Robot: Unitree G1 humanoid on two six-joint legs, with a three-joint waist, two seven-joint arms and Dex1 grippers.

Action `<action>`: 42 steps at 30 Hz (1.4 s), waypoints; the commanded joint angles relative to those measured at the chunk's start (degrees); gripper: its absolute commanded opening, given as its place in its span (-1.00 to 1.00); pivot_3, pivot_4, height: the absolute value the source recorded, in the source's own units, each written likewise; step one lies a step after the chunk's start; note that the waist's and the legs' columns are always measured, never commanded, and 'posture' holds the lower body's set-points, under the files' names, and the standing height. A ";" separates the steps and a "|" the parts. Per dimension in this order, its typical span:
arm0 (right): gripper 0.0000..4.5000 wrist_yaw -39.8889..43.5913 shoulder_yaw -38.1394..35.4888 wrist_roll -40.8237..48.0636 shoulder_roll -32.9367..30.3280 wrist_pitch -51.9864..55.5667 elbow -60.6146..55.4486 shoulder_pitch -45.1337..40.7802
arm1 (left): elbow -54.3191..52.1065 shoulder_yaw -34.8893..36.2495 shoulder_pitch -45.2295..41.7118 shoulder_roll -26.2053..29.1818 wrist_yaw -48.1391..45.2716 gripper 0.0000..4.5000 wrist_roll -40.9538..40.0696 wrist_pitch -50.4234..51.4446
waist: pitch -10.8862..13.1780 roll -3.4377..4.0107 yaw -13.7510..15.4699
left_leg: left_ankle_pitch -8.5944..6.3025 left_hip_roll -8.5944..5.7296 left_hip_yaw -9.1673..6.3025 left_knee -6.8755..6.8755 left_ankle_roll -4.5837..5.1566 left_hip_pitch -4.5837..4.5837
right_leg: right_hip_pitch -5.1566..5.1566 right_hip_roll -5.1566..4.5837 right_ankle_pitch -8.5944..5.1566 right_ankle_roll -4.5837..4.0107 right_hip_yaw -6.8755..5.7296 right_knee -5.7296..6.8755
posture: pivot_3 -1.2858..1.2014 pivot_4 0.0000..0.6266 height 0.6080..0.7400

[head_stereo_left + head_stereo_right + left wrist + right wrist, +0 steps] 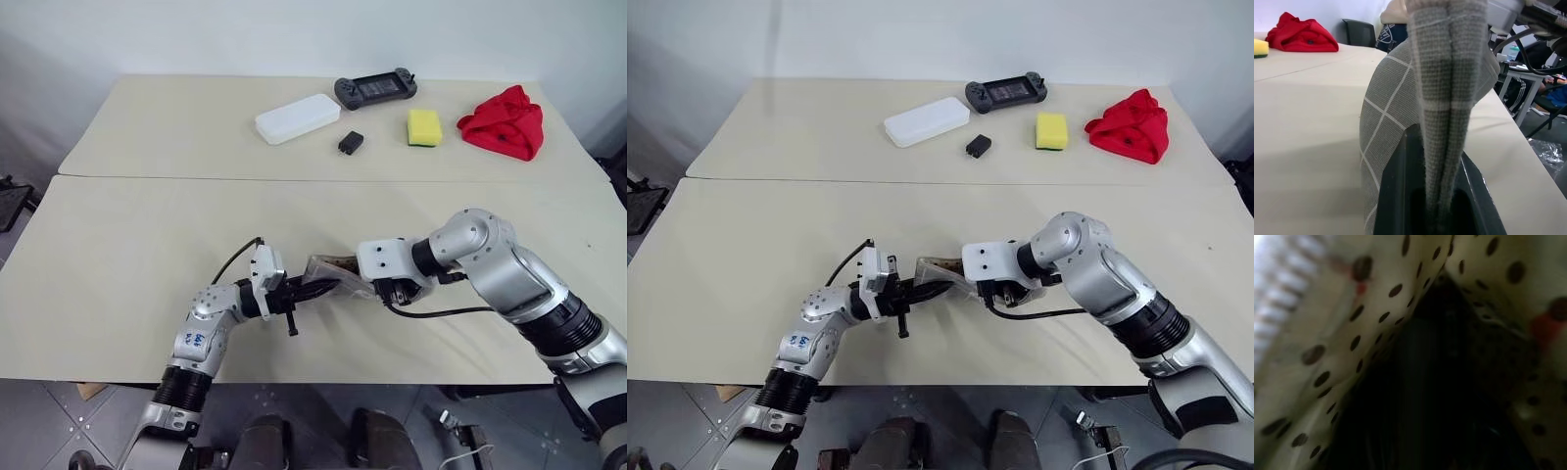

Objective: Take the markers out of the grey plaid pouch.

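Observation:
The grey plaid pouch point(326, 273) hangs just above the table point(118, 264) near its front edge, held between my two arms. My left gripper point(318, 288) is shut on one end of it; in the left wrist view the bunched grey fabric point(1400, 122) sits pinched between the black fingers point(1396, 196). My right gripper point(355, 281) reaches down into the pouch's open mouth from the other side. The right wrist view looks into the cream, dark-dotted lining point(1376, 323) and a dark hollow. The markers are hidden inside.
At the back of the table lie a white oblong case point(297, 117), a dark game controller point(375, 88), a small black block point(351, 142), a yellow sponge point(424, 126) and a red cloth point(505, 122). A seam crosses the table between them and the pouch.

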 commanded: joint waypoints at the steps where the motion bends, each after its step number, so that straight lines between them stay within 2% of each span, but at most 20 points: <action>1: -0.32 -1.13 1.94 -2.29 1.45 -0.52 2.40 0.47 | -2.06 0.12 0.33 -0.45 0.13 -1.00 -0.62 -0.47 | 0.00 -0.01 -0.07 | 0.00 0.00 0.00 0.00 0.00 0.00 | 0.00 0.00 0.00 0.00 0.00 0.00 | 0.03 -0.52 1.00; 6: -0.32 -1.20 2.35 -3.83 2.92 -1.73 5.30 -0.49 | -1.58 0.59 -0.16 -0.39 0.11 -1.00 -0.78 -0.21 | -0.02 -0.02 -0.84 | 0.01 0.00 -0.01 0.00 -0.02 0.06 | 0.03 0.00 0.00 0.00 0.02 0.04 | 0.03 -0.52 1.00; 9: -0.57 -0.98 1.79 -3.49 3.57 -1.76 5.26 -0.37 | -1.48 0.85 -0.28 -0.40 0.21 -1.00 -0.77 -0.19 | -0.02 -0.02 -1.02 | 0.02 0.00 -0.03 0.00 -0.03 0.07 | 0.04 0.00 0.00 0.00 0.04 0.08 | 0.03 -0.52 1.00; 11: -0.81 -0.46 0.75 -2.61 3.74 -2.49 4.53 -0.38 | -1.58 1.02 -0.23 -0.28 0.28 -1.00 -0.81 -0.06 | -0.03 -0.03 -1.00 | 0.02 0.00 -0.06 0.00 -0.03 0.10 | 0.05 0.00 0.00 -0.01 0.04 0.09 | 0.03 -0.52 1.00; 18: -0.82 0.37 -7.40 4.92 3.85 -5.16 2.71 -0.36 | -2.19 1.60 0.06 0.09 0.79 -1.00 -1.06 0.73 | -0.02 -0.03 -1.00 | 0.02 0.00 -0.15 0.00 -0.03 0.10 | 0.03 -0.01 0.00 -0.01 0.07 0.08 | 0.03 -0.52 1.00; 21: -0.82 4.58 -11.87 12.33 3.86 -13.19 3.31 1.63 | -2.49 1.93 0.31 0.36 1.02 -1.00 -1.12 1.10 | -0.02 -0.05 -0.88 | 0.02 -0.01 -0.17 -0.01 -0.02 0.08 | 0.03 -0.01 0.00 -0.01 0.06 0.07 | 0.03 -0.52 1.00; 25: -0.82 10.28 -17.90 19.28 4.51 -27.27 10.51 4.86 | -3.01 2.64 0.61 0.63 1.47 -1.00 -1.71 1.87 | -0.01 -0.05 -0.92 | 0.00 -0.03 -0.12 -0.04 0.00 0.06 | 0.05 -0.02 0.00 0.00 0.04 -0.02 | 0.03 -0.52 1.00; 29: -0.82 13.07 -22.83 24.87 6.84 -33.37 19.37 5.91 | -3.08 2.78 0.55 1.16 1.34 -1.00 -1.72 2.15 | -0.01 -0.05 -1.18 | 0.01 0.01 -0.08 -0.08 -0.01 0.08 | 0.04 0.02 0.00 0.00 0.03 -0.01 | 0.03 -0.52 1.00; 35: -0.82 14.27 -25.22 27.60 6.75 -34.86 24.58 6.71 | -3.34 3.09 0.64 1.84 1.59 -1.00 -1.86 2.35 | -0.01 -0.05 -1.15 | 0.01 0.02 -0.09 -0.10 -0.01 0.12 | 0.04 0.02 0.00 -0.01 0.08 0.00 | 0.03 -0.52 1.00; 42: -0.82 10.79 -30.53 41.08 6.44 -18.17 14.53 8.27 | -4.30 3.35 1.55 2.33 2.13 -1.00 -2.31 3.10 | -0.01 -0.05 -1.00 | 0.01 0.02 -0.25 -0.10 -0.01 0.12 | 0.03 0.01 0.00 -0.01 0.09 0.00 | 0.03 -0.52 1.00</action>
